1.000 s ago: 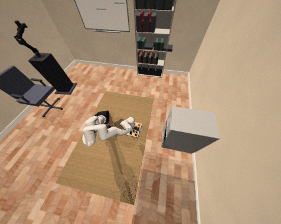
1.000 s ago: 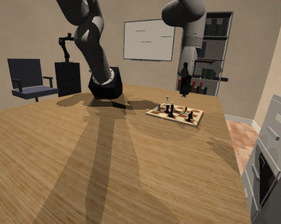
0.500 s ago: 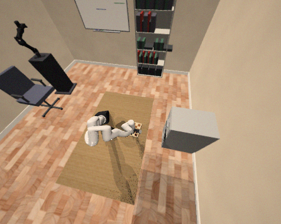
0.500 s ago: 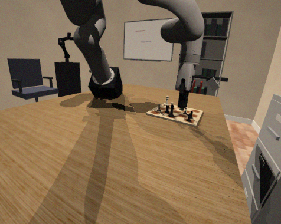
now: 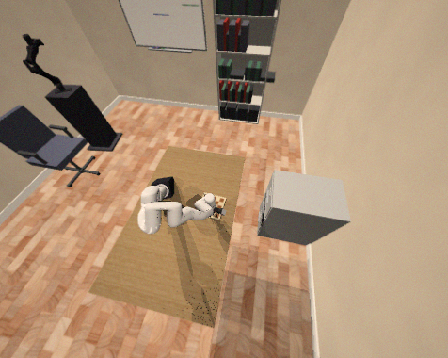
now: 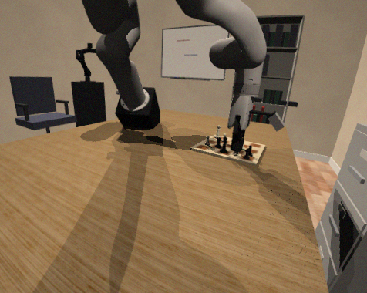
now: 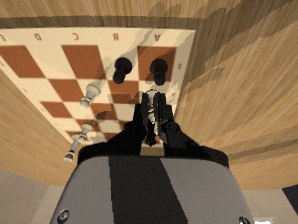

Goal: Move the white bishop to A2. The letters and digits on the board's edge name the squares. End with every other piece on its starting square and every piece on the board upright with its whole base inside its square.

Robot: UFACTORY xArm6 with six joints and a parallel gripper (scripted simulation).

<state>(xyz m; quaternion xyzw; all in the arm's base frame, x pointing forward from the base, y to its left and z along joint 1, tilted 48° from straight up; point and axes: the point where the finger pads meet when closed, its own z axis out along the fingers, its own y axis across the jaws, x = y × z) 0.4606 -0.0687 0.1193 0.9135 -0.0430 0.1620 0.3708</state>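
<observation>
My gripper (image 7: 153, 102) (image 6: 237, 143) is shut on the white bishop (image 7: 149, 119), which shows as a pale sliver between the dark fingers. It is low over the chessboard (image 7: 55, 57) (image 6: 257, 154) (image 5: 219, 206), above the A column near the board's right edge, just behind the black piece on A1 (image 7: 159, 68). In the exterior view the fingers hide the bishop. A second black piece (image 7: 121, 68) stands in the B column.
A white piece (image 7: 90, 95) stands in the C column and another white piece (image 7: 75, 145) is at the board's near left edge. One more black piece stands by the gripper. The arm's base (image 6: 138, 112) sits behind the board. A filing cabinet (image 6: 355, 193) is to the right.
</observation>
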